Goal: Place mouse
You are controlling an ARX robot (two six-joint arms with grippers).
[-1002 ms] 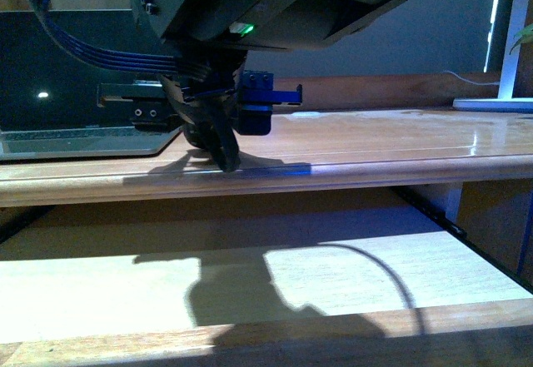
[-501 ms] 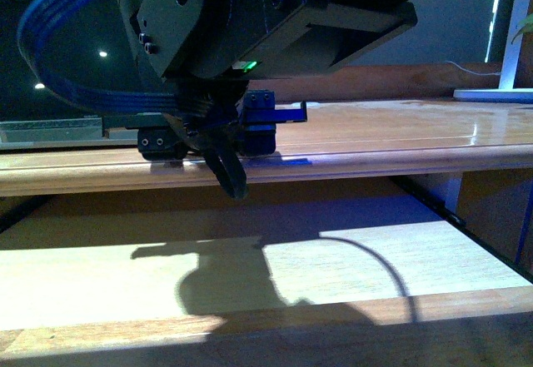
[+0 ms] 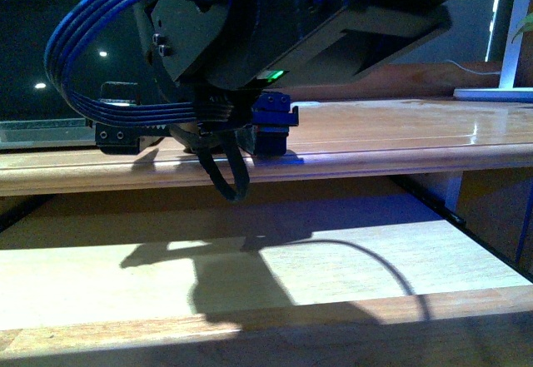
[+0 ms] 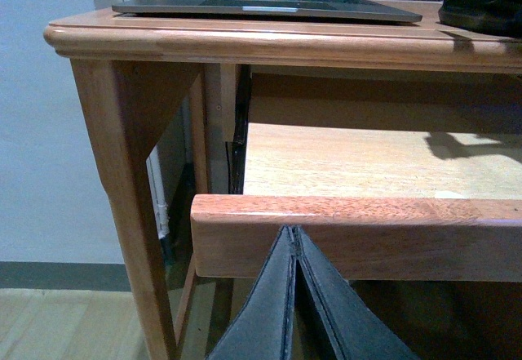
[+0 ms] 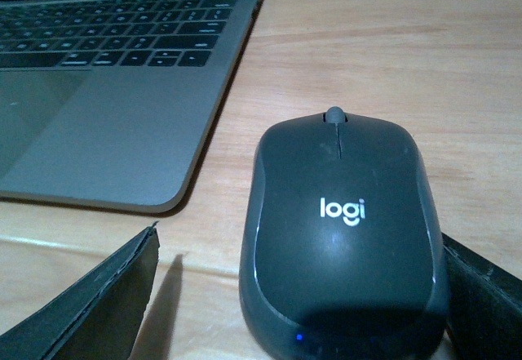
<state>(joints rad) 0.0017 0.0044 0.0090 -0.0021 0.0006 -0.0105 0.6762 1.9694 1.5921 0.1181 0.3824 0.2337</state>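
One mouse (image 5: 342,242) on the counter (image 5: 457,50) right of the laptop (image 5: 106,115), between wide right jaws; left jaws tight together

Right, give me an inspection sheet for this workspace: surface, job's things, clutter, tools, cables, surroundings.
Surface: wooden desk top; pull-out shelf drawn out below it.
Job's things: mouse lying flat on the desk top, wheel end pointing away from the right wrist camera.
Clutter: open laptop beside the mouse, not touching it.
Tools: right tool open, one finger on either side of the mouse; left tool shut and empty, in front of the shelf's front rail.
Cables: blue cable loop on the right arm.
Surroundings: pale wall and wood floor beside the desk leg.
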